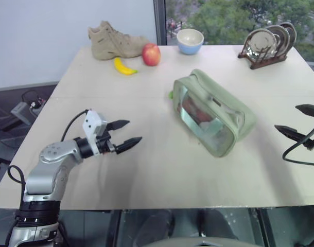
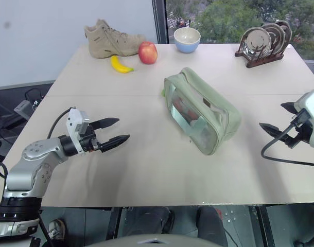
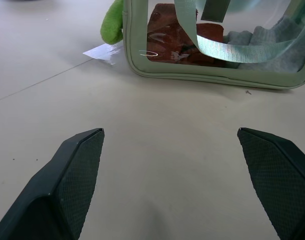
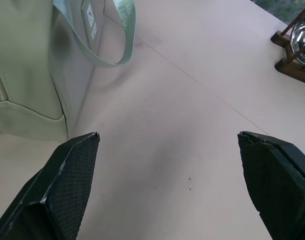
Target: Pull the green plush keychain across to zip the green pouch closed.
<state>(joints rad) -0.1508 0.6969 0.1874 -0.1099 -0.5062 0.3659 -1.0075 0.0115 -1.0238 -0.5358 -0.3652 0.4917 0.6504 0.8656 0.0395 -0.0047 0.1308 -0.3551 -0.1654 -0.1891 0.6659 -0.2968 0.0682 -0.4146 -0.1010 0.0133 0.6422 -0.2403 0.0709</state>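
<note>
Currently: both tools wide open, holding nothing.
Green pouch [image 1: 212,113] lies mid-counter [image 1: 146,175], window side toward the left tool [image 1: 124,135]. Green plush keychain [image 3: 111,24] sits against the pouch's far-left corner, touching it. Right tool [image 2: 278,119] hovers beside the pouch's opposite end, apart from it.

Green pouch [image 1: 213,113] mid-table; green plush keychain [image 3: 111,24] at far end.

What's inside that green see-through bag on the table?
Through the green pouch's clear window, something dark red and glossy shows beside grey fabric. A green strap crosses the window, and the solid fabric walls hide whatever else is inside.
</note>
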